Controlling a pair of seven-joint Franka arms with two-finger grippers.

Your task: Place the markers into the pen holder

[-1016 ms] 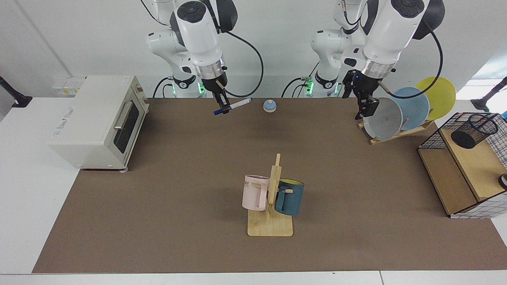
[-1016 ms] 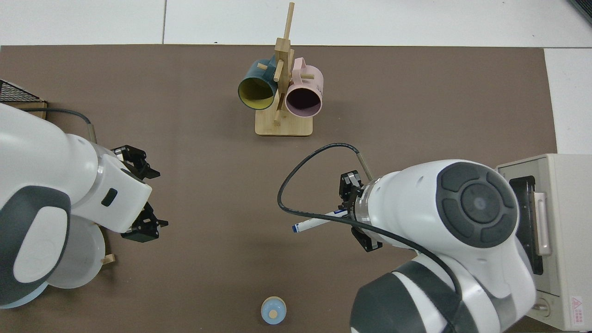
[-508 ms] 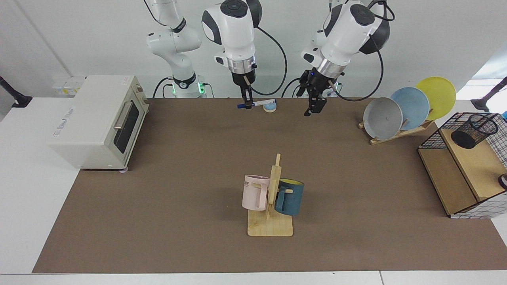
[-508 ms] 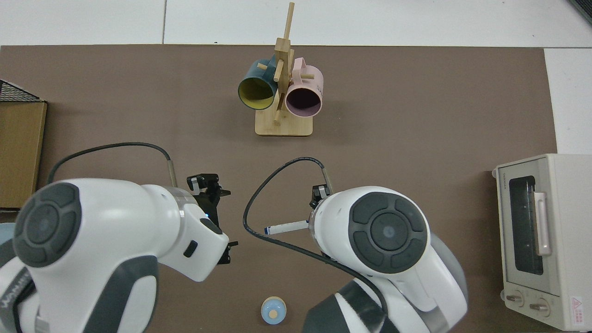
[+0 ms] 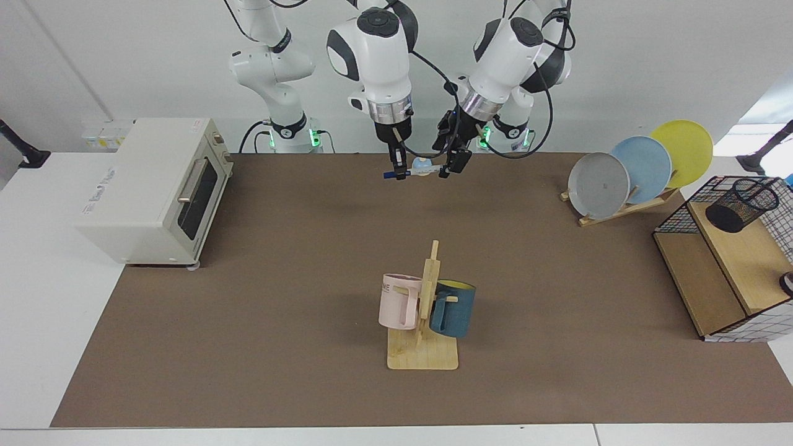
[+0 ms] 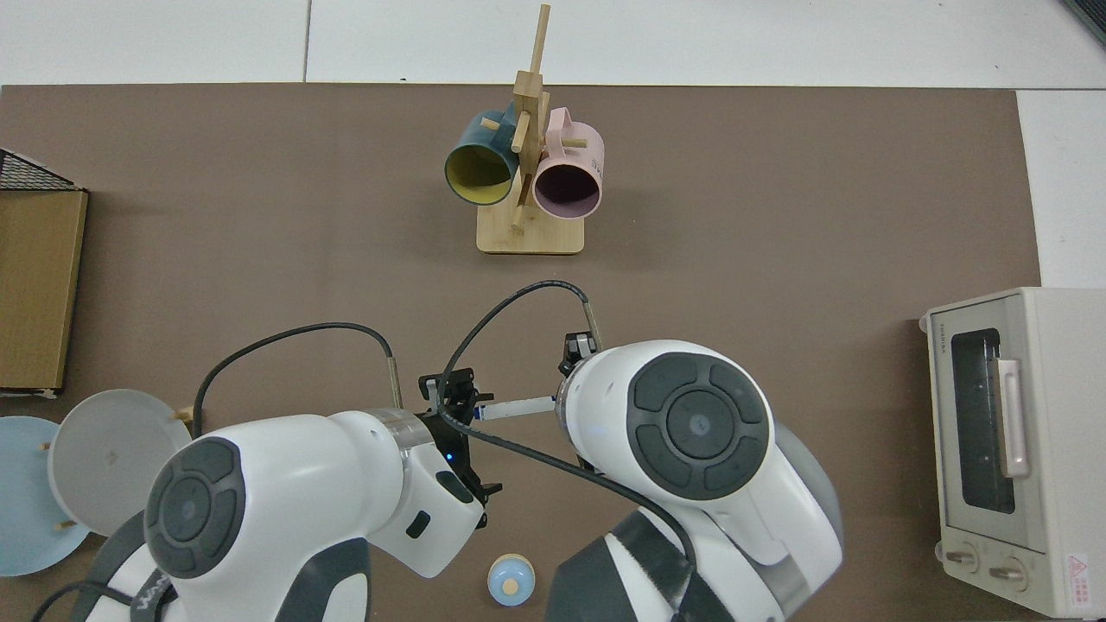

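Note:
My right gripper (image 5: 399, 172) hangs over the table's back edge, shut on the marker (image 5: 391, 175) near its blue cap. It holds the marker roughly level above the mat. In the top view the marker (image 6: 518, 407) sticks out from under the right arm's wrist. My left gripper (image 5: 452, 165) is at the marker's other end, open, and in the top view that end lies between its fingers (image 6: 451, 385). The pen holder (image 5: 741, 204), a black mesh cup, stands on the wooden shelf far from both grippers.
A wooden mug rack (image 5: 423, 353) with a pink and a blue mug stands mid-table. Off to one side sits a toaster oven (image 5: 155, 189). A plate rack (image 5: 626, 176) and the wire-grid shelf box (image 5: 712, 279) are opposite. A small blue-domed object (image 5: 423, 165) sits behind the marker.
The left arm swung from the plate rack to the middle, bringing its open gripper to the marker's free end. The right gripper carried the marker a little toward it.

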